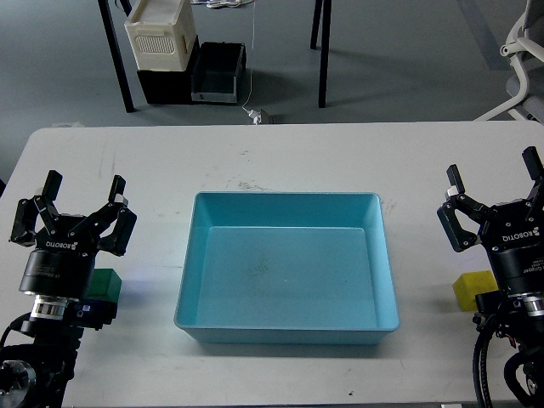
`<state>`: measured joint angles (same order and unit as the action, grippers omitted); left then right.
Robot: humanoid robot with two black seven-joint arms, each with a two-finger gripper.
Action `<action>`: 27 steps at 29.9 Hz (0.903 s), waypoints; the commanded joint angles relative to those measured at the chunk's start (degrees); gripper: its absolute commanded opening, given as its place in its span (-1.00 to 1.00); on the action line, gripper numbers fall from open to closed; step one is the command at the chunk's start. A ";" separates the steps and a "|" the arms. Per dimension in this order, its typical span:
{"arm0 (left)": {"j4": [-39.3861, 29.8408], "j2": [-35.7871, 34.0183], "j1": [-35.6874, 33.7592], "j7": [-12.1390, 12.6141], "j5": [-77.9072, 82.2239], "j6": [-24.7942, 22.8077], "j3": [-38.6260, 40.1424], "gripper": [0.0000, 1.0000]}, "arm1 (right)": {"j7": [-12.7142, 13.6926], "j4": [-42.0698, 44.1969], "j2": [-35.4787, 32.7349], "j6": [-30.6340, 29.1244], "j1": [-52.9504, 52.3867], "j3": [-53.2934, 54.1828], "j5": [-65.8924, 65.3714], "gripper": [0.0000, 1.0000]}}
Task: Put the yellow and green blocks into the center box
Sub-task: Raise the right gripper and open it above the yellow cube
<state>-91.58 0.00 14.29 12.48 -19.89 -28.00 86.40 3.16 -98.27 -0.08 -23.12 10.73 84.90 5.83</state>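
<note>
The light blue center box (289,204) lies in the middle of the white table, with nothing inside it. A dark green block (108,284) rests on the table to its left, partly hidden behind my left gripper (85,187), which stands open above and in front of it. At the right, the yellow block (473,289) sits on the table, partly covered by my right arm. My right gripper (495,174) is open too, its fingers spread, holding nothing.
Beyond the table's far edge, on the floor, stand a white ribbed crate (161,34) and a black bin (217,72), between dark table legs. A white chair base (520,51) shows at the top right.
</note>
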 commanded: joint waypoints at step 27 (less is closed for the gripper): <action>1.75 0.00 -2.16 0.00 -0.50 0.00 -0.27 1.00 | 5.89 0.19 -32.36 2.64 0.08 1.14 -9.08 1.00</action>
<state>-89.85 0.00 11.87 12.39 -20.57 -28.00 86.30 9.11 -98.14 -32.68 -19.96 11.08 83.87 -3.49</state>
